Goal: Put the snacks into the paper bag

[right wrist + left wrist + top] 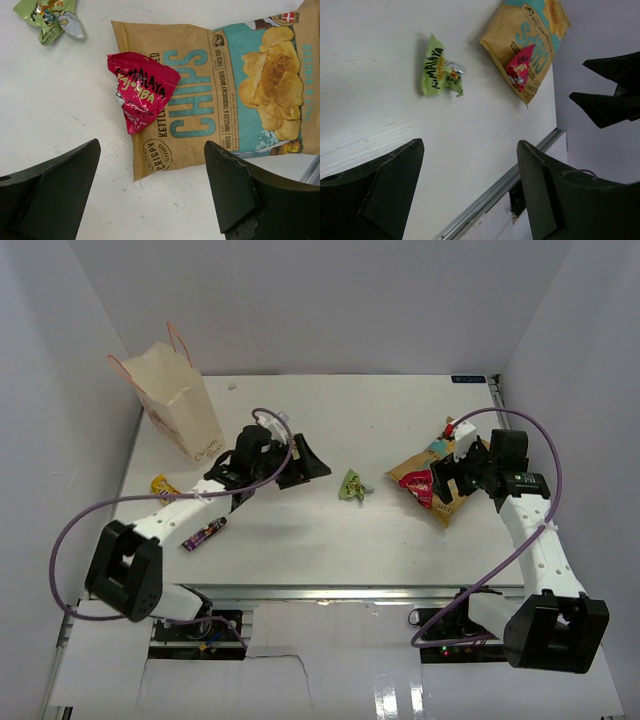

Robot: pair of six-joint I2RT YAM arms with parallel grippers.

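The cream paper bag (178, 405) with red string handles stands upright at the back left. A tan and teal chip bag (440, 465) (240, 85) (530, 40) lies flat at the right, and a small red packet (419, 486) (140, 90) (521, 67) rests on it. My right gripper (447, 480) (152, 145) hangs open high above the chip bag, holding nothing. A crumpled green packet (352, 485) (439, 67) (50, 17) lies mid-table. My left gripper (312, 464) (470, 145) is open and empty, left of the green packet.
A yellow packet (162, 483) and a dark purple candy pack (205, 532) lie at the left, by the left arm. The table's metal front rail (490, 197) runs along the near edge. White walls close in the back and both sides.
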